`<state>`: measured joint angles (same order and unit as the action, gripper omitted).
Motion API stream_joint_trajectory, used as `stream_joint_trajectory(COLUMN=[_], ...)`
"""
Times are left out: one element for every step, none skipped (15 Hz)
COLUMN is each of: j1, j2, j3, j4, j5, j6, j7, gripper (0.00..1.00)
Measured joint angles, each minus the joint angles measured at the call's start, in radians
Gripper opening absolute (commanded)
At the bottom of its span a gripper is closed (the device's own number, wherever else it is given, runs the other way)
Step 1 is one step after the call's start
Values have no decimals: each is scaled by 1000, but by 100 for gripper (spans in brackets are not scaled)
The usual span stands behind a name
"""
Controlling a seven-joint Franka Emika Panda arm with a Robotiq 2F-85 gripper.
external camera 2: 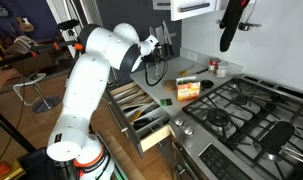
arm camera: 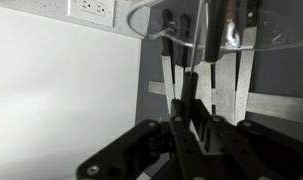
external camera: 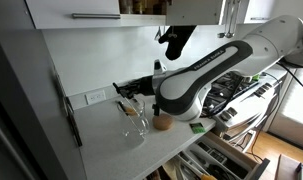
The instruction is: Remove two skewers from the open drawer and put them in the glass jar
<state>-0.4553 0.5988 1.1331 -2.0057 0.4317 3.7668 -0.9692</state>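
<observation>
Nearly closed, the arm's fingers [arm camera: 189, 100] hang just above the rim of the glass jar [external camera: 134, 123], which stands on the table [external camera: 101, 140] near the wall outlet [external camera: 96, 97]. They pinch a thin utensil. The drawer [external camera 2: 141, 108] stands open below the table edge.

In an exterior view the camera stands close at the counter [external camera: 106, 148] end, a little above it, looking along the wall past the glass jar [external camera: 134, 122] to the arm [external camera: 206, 75]. In an exterior view the camera stands farther out in the room, higher, facing the drawer [external camera 2: 141, 108] and stove [external camera 2: 241, 115] from behind the arm. Both exterior views share arm, drawer and stove. The wrist view looks past the jaws, very near, at the glass jar and a wall outlet [arm camera: 91, 8].
</observation>
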Motion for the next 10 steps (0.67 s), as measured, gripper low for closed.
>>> stream_joint_trajectory(j1=[-3, -5, -7, -8, -8, -8, -9, -9, -9, -9], j2=[3, 5, 7, 9, 11, 12, 12, 12, 12, 13], j3=[0, 0, 0, 0, 0, 0, 0, 0, 0, 1], j4=[-5, -12, -17, -23, -26, -31, -36, -39, -42, -44], j5=[0, 2, 6, 11, 16, 20, 22, 23, 23, 23], j6=[13, 24, 32, 41, 48, 55, 59, 60, 61, 61], j7=[8, 15, 22, 28, 35, 43, 52, 61, 70, 80], gripper=[4, 4, 4, 4, 4, 4, 4, 4, 4, 4])
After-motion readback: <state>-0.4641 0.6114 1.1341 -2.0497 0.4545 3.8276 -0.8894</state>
